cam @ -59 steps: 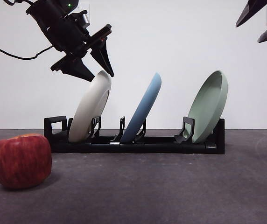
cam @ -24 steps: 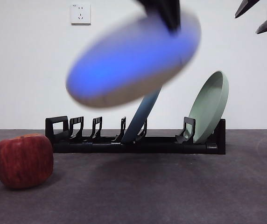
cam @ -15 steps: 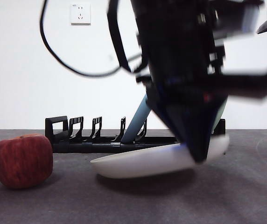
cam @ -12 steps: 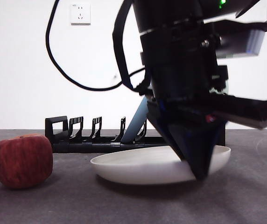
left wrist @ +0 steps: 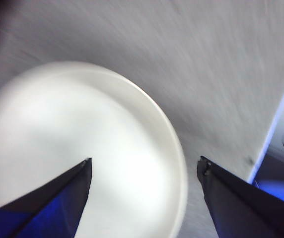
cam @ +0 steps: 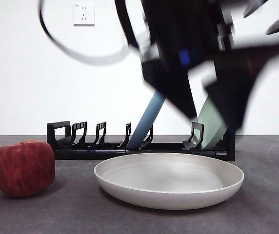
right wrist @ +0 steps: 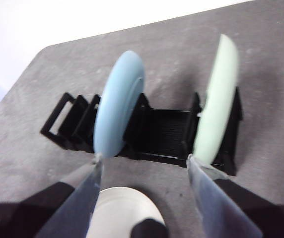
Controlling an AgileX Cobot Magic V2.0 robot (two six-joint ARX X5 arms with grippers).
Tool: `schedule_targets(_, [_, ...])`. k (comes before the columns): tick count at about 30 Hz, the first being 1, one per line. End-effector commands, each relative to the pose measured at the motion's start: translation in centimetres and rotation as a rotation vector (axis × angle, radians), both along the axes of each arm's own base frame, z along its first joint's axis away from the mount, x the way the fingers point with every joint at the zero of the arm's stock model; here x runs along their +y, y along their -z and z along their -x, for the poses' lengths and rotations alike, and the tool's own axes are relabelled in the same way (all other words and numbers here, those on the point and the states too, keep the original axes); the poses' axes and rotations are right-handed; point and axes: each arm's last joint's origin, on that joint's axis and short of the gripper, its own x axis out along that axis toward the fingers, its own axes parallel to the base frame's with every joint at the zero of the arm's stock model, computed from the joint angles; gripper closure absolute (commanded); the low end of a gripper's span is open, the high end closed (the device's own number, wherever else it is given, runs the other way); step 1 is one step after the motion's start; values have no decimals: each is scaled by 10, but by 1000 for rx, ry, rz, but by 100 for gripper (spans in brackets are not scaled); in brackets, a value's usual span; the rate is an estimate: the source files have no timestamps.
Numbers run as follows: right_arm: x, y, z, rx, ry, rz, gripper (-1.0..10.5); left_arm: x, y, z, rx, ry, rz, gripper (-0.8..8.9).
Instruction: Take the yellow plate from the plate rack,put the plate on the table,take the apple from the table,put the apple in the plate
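Cream-coloured, the yellow plate [cam: 169, 180] lies flat on the table [cam: 266, 204], left tool [left wrist: 144, 171] spread open above.

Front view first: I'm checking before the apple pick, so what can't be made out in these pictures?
- Left gripper, front view: motion-blurred.
- Light blue plate and pale green plate, front view: tops hidden by that arm.
- Apple: in neither wrist view.
- Yellow plate, left wrist view: overexposed, blurred.

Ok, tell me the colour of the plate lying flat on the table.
Cream, off-white plate; the front view shows it best.
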Motion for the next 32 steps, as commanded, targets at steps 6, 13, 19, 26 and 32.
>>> schedule_targets(6, [32, -21, 5, -73, -165, 20, 534, 77, -102, 3, -203, -175, 265, 464])
schedule_targets(13, [84, -13, 6, -28, -375, 43, 534, 175, -159, 11, -355, -416, 387, 464])
schedule_targets(19, [144, 4, 1, 28, -551, 114, 529, 247, -182, 38, -458, -613, 438, 465])
schedule_targets(26, [219, 31, -4, 25, -641, 307, 440, 296, -188, 89, -533, -738, 473, 468])
schedule_targets(32, [301, 79, -11, 28, -756, 466, 441, 317, -176, 127, -476, -784, 496, 468])
